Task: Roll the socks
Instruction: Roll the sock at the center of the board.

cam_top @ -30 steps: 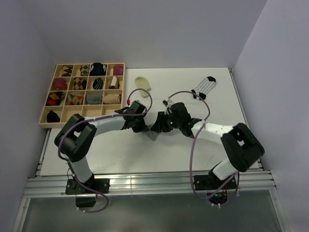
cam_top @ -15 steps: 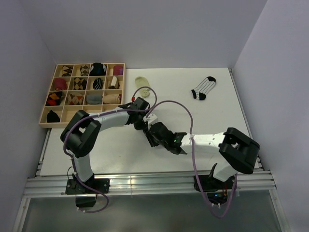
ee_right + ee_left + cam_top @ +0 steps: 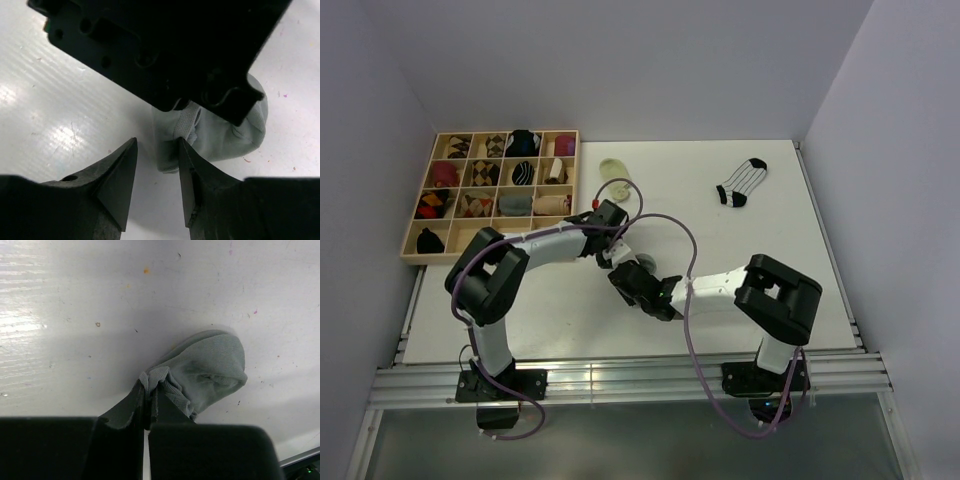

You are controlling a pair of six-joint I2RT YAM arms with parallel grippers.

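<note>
1. Top external view. A white table (image 3: 800, 250) sat between pale walls, with a wooden compartment tray (image 3: 510, 132) at its far left holding many rolled socks. A pale cream sock (image 3: 616, 171) lay flat just right of the tray. A white sock with thin black stripes (image 3: 741, 184) lay far right, well apart from the arms. Both arms met mid-table over the grey sock (image 3: 642, 264), which was mostly hidden beneath them.

2. Left wrist view. The left gripper (image 3: 149, 390) was clenched on a bunched fold at the grey sock's edge. The rest of the sock lay on the table as a loose, rounded lump, finely ribbed and plain in colour, and only partly gathered.

3. Right wrist view. The right gripper (image 3: 157, 145) hung low with its jaws parted and the sock's near edge between them. The rest of the sock lay just beyond the fingertips, under the black body of the left claw.

4. Handling, by judgement. The sock looked light, limp and easily creased, and likely to unroll if let go. A pinch on the thick folded edge seemed the best hold, with the other claw tucking the free end.
</note>
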